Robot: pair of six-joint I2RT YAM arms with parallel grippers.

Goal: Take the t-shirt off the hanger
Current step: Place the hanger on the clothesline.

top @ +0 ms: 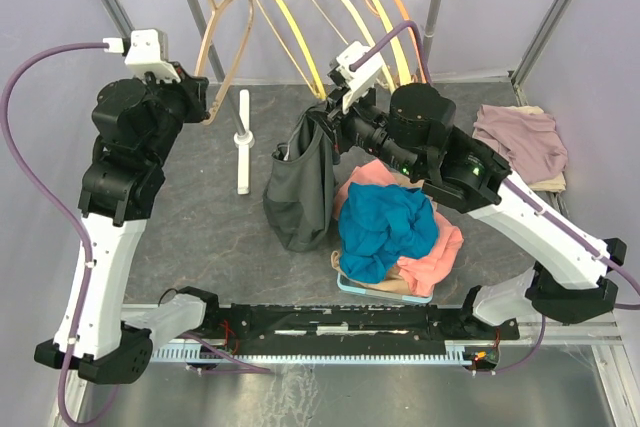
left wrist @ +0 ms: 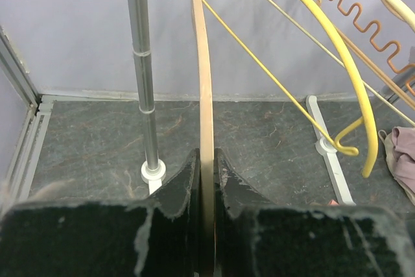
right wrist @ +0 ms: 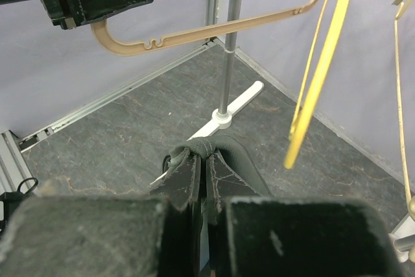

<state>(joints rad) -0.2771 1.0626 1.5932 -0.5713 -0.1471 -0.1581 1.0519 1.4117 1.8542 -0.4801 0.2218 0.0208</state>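
Left gripper (left wrist: pixel 206 165) is clenched on the thin edge of a pale tan curved hanger (left wrist: pixel 202 82), which rises straight up from between its black fingers (left wrist: pixel 181 183); right gripper (right wrist: pixel 205 160) is pinched tight on a fold of the dark grey fabric t-shirt (top: pixel 300 182), which droops below those fingers toward the mottled grey table (top: pixel 200 237), well apart from the tan hanger; just beside the shirt lies a crumpled blue garment (top: pixel 385 227) on coral-pink cloth (top: pixel 447 247).
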